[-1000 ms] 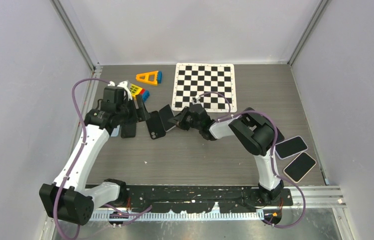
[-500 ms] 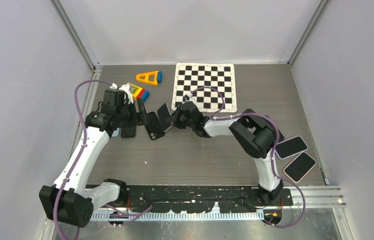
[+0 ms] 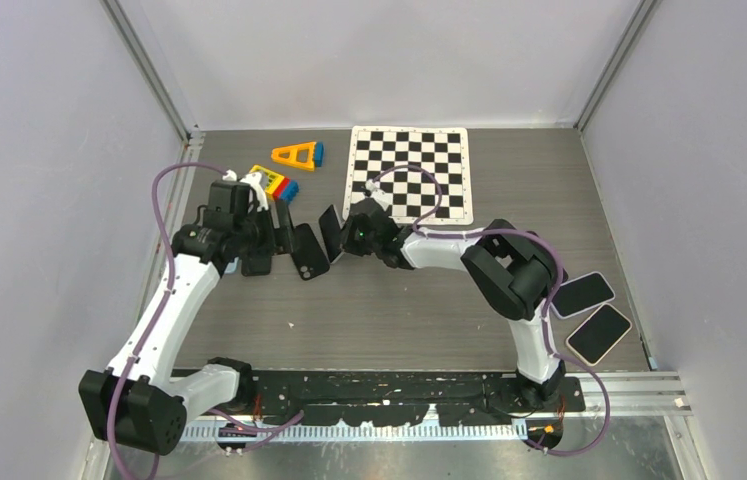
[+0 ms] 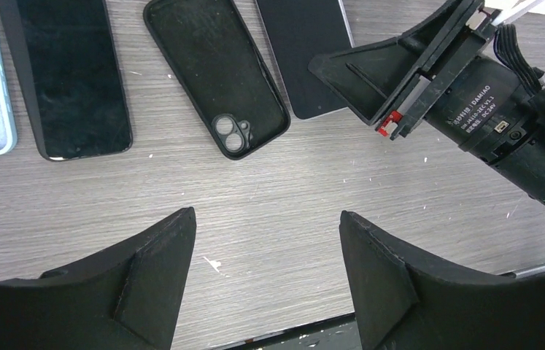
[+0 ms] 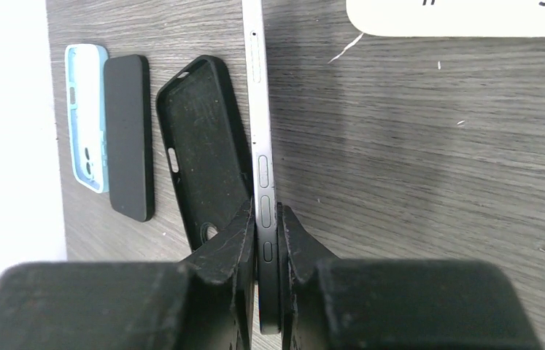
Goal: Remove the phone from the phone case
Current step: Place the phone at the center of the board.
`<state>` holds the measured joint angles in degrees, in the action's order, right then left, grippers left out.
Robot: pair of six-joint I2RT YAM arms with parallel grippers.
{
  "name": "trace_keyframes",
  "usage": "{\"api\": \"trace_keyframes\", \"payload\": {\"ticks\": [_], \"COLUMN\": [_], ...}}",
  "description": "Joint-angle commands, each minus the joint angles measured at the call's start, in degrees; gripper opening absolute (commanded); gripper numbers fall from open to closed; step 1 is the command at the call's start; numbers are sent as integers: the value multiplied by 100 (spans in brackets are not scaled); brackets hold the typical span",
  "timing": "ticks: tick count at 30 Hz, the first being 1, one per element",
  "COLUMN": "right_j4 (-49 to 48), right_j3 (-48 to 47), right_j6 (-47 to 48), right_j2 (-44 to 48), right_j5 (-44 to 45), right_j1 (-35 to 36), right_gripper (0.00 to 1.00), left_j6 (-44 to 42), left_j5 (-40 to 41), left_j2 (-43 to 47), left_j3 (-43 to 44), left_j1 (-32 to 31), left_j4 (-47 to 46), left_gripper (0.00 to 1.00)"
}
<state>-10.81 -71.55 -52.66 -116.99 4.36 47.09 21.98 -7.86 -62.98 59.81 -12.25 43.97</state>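
Right jaws tight across phone (image 5: 260, 131) edge, empty case (image 5: 203, 138) alongside, perhaps touching.

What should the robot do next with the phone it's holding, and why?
Probably lay the phone flat on the table beside the case, then let go. The right gripper pinches the phone on its edge, and the case lies empty next to it, so the phone looks already out. The left gripper is open and holds nothing.
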Motion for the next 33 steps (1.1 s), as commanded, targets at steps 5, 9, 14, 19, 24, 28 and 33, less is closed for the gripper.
{"api": "trace_keyframes", "payload": {"ticks": [5,9,14,19,24,28,33], "right_j4": [1636,924,404,324,1081,1719,2825], "right_j3": [-375,116,263,138,36,-58,-457], "right_j6": [411,368,296,132,45,34,165], "right_j2": [-227,-237,-348,-482,-329,50,325], "right_j5": [655,166,-431,-933,-601,-161,268], "right_j1": [237,238,352,379,371,371,372], "right_gripper": [19,22,26,31,52,75,83], "left_j6": [-53,-37,38,99,144,172,175], "left_j5": [-231,-338,-551,-726,-934,-940,-919], "left_j2": [180,208,201,57,-61,-38,-29], "left_j3": [-9,9,-23,-34,-21,-48,-45], "left_j1": [66,213,351,379,423,423,421], "left_j4": [-133,-138,-241,-244,-257,-290,-284], "left_gripper": [74,74,74,74,75,75,74]}}
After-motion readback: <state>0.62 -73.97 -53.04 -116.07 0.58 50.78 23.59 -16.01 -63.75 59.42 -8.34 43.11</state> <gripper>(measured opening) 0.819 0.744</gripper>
